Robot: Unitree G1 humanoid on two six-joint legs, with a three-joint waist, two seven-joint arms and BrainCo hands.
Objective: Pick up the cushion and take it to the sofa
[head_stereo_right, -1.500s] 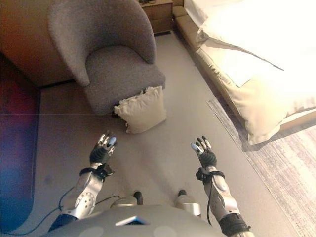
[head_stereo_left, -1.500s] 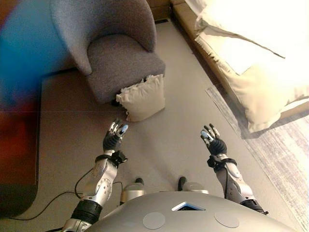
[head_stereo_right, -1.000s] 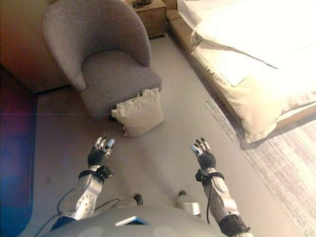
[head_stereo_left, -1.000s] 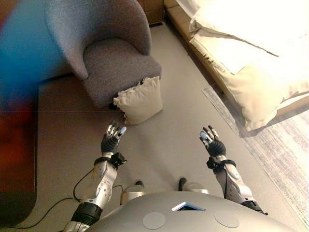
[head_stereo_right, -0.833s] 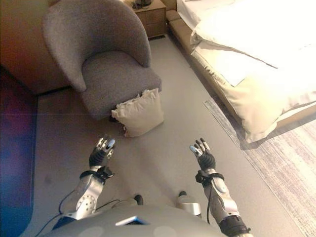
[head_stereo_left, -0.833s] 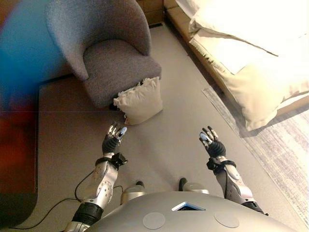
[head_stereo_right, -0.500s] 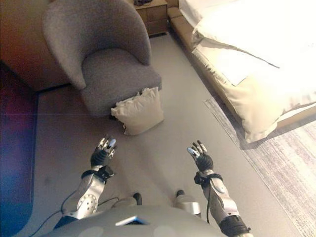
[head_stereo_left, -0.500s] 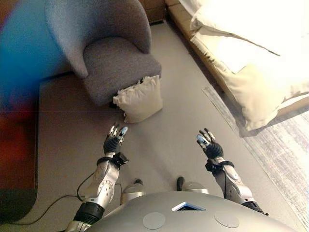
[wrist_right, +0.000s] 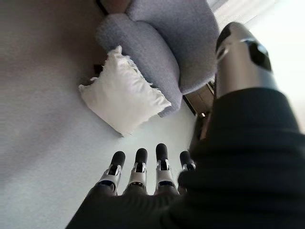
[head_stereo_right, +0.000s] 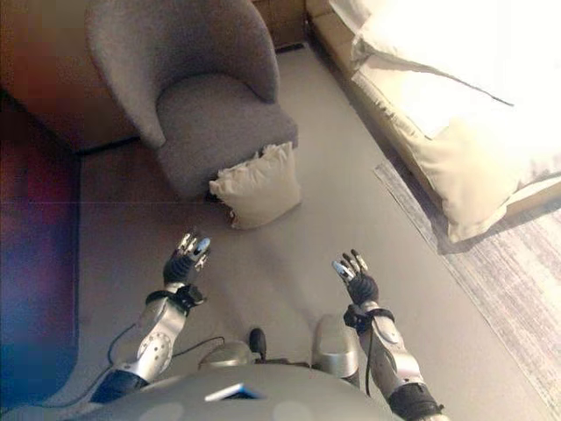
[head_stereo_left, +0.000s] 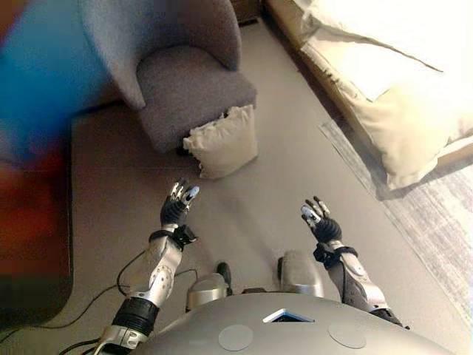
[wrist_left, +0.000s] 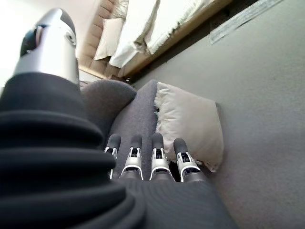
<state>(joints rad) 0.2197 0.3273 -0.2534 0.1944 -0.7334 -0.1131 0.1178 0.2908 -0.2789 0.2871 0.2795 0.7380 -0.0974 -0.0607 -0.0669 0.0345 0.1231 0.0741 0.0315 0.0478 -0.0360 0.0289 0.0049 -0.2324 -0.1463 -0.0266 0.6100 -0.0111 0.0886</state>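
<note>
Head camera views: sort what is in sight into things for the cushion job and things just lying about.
For the job:
cream cushion, leaning against the grey armchair
left robot hand, open
right robot hand, open

Just about:
bed with pale bedding
rug

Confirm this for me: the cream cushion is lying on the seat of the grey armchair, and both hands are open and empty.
Not quite. The cream cushion is not on the seat; it stands on the floor, leaning against the front of the grey armchair, as the right eye view shows. The rest holds: the left hand and right hand are open and empty.
</note>
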